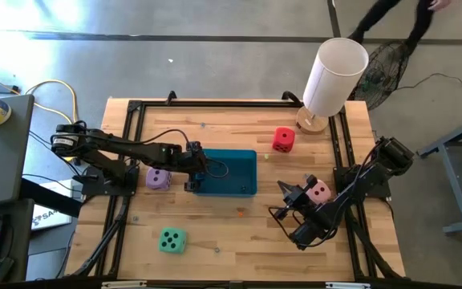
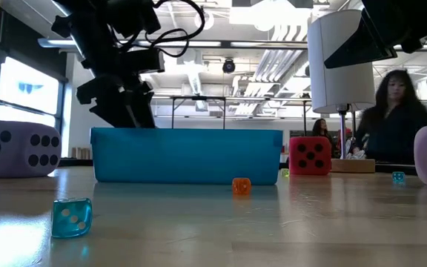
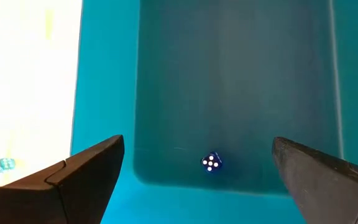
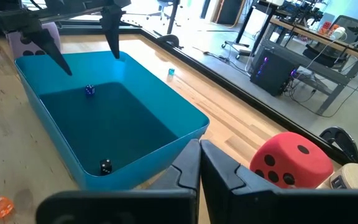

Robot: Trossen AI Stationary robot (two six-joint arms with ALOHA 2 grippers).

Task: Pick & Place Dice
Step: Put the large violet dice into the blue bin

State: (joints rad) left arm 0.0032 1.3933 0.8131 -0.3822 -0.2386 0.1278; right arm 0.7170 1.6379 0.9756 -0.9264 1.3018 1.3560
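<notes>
Hovering left gripper (image 3: 197,171): we see it over the left end of the teal tray (image 1: 243,164), jaws spread wide and holding nothing; a small blue die (image 3: 211,162) lies on the tray floor between the fingertips.

Tray contents: the right wrist view shows that blue die near the far wall and a small black die (image 4: 105,166) near the closer wall.

Right gripper (image 4: 199,163): parked at the right of the table, fingers pressed together and empty, just beside the pink die (image 1: 319,191).

Loose small dice: an orange die (image 2: 241,185) and a translucent teal die (image 2: 72,216) sit on the wood outside the tray.

Large soft dice: lilac die (image 1: 158,178) just left of the tray, under the left arm; red die (image 1: 282,140) near the white cylinder (image 1: 334,74); mint green die (image 1: 172,240) toward the near edge.

Risk, tray: we judge that retreating low could catch a fingertip on the tray wall and drag the tray.

Risk, lilac die: a sweeping arm link could nudge it out of place.

Risk, small dice: their tiny size makes a slightly off-centre pinch likely to flick one away.
</notes>
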